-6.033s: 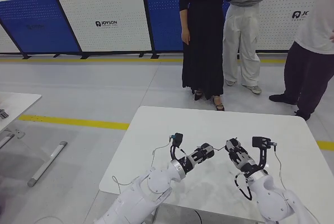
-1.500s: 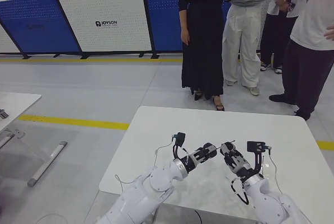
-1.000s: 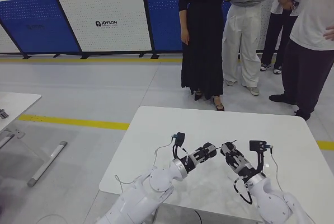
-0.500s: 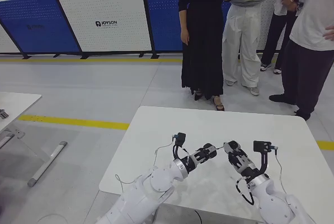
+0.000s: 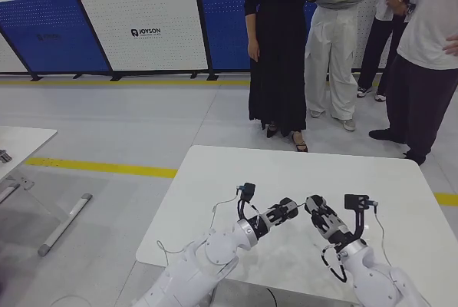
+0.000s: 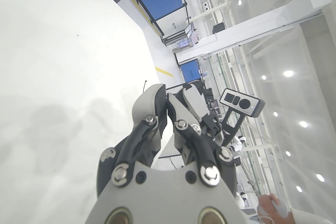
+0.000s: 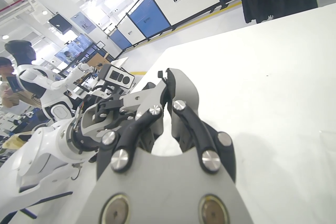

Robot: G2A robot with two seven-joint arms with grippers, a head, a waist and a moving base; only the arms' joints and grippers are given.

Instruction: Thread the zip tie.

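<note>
A thin black zip tie [image 5: 300, 204] spans the small gap between my two grippers, well above the middle of the white table [image 5: 229, 176]. My left gripper [image 5: 288, 209] is shut on it, and a thin black end [image 6: 145, 85] pokes out past the fingertips [image 6: 157, 93]. My right gripper [image 5: 314, 205] faces it tip to tip. It is shut on the tie too, with a small black block-shaped end [image 7: 160, 74] showing at its fingertips [image 7: 178, 83]. The strap between the pads is hidden.
The table surface [image 7: 262, 72] around the grippers is bare and white. Several people stand on the floor beyond the far edge. A second white table [image 5: 6, 146] stands far off to the left.
Over six seconds the two grippers have drawn slightly closer together. In the last second the right one drifted a little sideways; both stay shut.
</note>
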